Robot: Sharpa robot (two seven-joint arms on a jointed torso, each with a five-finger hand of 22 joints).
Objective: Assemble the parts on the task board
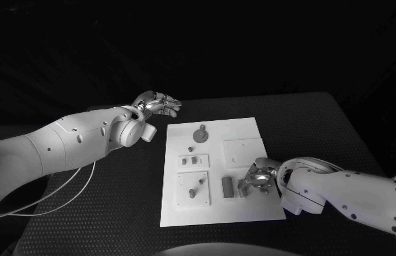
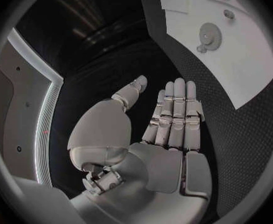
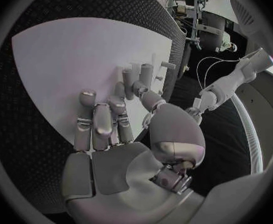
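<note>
- Right, my right hand (image 1: 257, 180) is down over the task board (image 1: 216, 210), at its near right part, fingers curled toward the plate.
- Just beside those fingertips (image 3: 140, 88), on the side toward the board's middle, lies an upright dark block part (image 1: 227, 186); in the right wrist view a few small pegs (image 3: 146, 74) stand right at my fingertips, touching or nearly so — I cannot tell whether I'm pinching one.
- My left hand (image 1: 158, 104) hangs off the board's far left corner, above the black table (image 1: 99, 221); the left wrist view shows its fingers (image 2: 176, 112) straight and together, thumb apart, nothing held.
- The gear part (image 1: 200, 134) sits on the board's far end, well apart from both hands.
</note>
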